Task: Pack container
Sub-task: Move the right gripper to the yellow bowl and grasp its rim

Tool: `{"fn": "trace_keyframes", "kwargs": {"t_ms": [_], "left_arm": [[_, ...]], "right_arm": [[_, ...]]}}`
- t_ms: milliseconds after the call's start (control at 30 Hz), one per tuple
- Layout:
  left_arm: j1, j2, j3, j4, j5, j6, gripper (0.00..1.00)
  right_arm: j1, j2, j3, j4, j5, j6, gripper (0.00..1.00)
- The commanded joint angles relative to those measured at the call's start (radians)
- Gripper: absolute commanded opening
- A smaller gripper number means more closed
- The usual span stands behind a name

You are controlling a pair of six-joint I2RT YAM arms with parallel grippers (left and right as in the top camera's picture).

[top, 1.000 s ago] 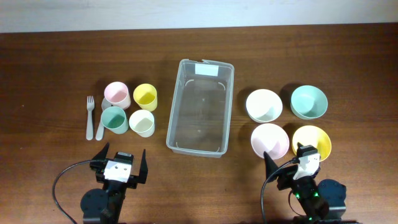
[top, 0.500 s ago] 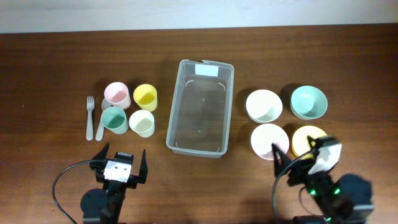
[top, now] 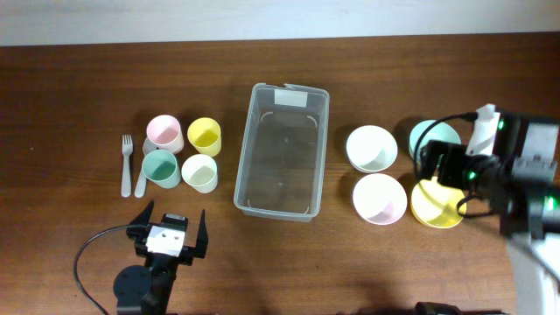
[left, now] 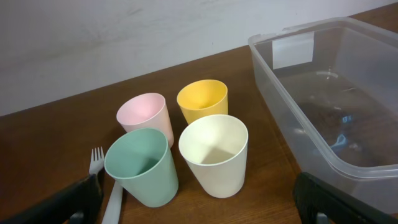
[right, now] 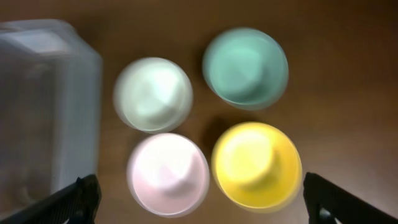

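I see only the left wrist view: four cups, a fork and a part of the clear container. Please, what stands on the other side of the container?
Observer: Four bowls in a square: white bowl, green bowl, pink bowl, yellow bowl.
Operator: And what does the robot do on that side?
Observer: The right end effector hangs open above those bowls, holding nothing.
Operator: Is anything packed yet?
Observer: No, overhead shows the container with nothing inside.

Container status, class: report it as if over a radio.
Left gripper open, empty. Right gripper open, above bowls. Container empty, nothing packed. Nothing blocking it.
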Motion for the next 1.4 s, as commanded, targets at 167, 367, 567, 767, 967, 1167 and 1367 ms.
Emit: {"fn": "trace_keyframes", "kwargs": {"t_ms": [167,367,567,767,967,1167,1367], "left_arm": [[-0.005,-0.006,-0.005,0.002,0.011,-0.013,1.0],[-0.005,-0.006,-0.005,0.002,0.011,-0.013,1.0],[-0.005,-0.006,-0.005,0.002,0.011,-0.013,1.0],[-0.005,-0.006,-0.005,0.002,0.011,-0.013,1.0],[-0.005,-0.006,-0.005,0.002,0.011,-0.013,1.0],[-0.005,-0.006,-0.005,0.002,0.011,-0.013,1.0],[-0.005,-0.006,-0.005,0.002,0.011,-0.013,1.0]], "right_arm": [[-0.304,0.287,0.019,-0.091,-0.148,0.006,0.99],[-0.421,0.404,-0.025,-0.111,-0.198,0.006,0.95],[-0.416,0.409,-0.192,-0.014,-0.2,0.006,0.95],[-0.418,0.409,-0.37,0.164,-0.197,0.042,0.9],[-0.418,0.409,-0.454,0.276,-0.197,0.053,0.71],[-0.418,0.409,-0.481,0.322,-0.151,0.075,0.52],[-0.418,0.407,-0.489,0.339,-0.127,0.113,0.32]]}}
